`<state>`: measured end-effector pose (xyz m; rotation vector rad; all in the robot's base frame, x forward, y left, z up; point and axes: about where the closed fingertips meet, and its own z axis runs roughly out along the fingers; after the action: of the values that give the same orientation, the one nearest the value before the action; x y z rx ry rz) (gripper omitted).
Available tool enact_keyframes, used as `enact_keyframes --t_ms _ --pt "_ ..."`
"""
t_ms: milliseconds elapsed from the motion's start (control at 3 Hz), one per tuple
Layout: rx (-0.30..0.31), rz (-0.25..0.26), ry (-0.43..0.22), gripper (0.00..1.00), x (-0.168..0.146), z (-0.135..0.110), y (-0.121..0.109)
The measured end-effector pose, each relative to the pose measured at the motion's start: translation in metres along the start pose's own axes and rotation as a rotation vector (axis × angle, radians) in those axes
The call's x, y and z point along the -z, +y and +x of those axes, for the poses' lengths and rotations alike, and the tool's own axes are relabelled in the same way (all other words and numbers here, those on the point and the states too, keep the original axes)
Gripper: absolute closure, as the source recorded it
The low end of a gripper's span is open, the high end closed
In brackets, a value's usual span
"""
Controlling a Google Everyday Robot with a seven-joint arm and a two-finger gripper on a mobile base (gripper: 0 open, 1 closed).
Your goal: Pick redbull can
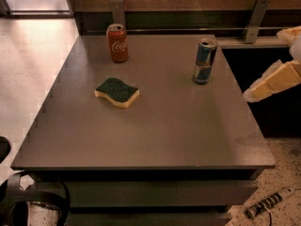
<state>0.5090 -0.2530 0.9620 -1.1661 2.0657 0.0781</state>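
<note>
The tool [273, 81] enters at the right edge, beside the bench [155, 135] and mostly cut off; it is wide open. The redbull can [204, 61] stands upright at the bench's far right, near the tool but apart. Further left are a cola can [117, 43] and a sponge [117, 92].

Dim room; daylight glares on the floor [28, 55] far left of the gripper [269, 82], itself pale at the right edge.
</note>
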Motion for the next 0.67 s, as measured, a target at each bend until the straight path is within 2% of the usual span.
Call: enact_keyframes --t_ms 333,667 --pt "-0.073 0.049 -0.201 0.00 -0.027 -0.008 -0.026" --pt "-0.120 0.092 -0.379 0.00 -0.053 -0.026 -0.052"
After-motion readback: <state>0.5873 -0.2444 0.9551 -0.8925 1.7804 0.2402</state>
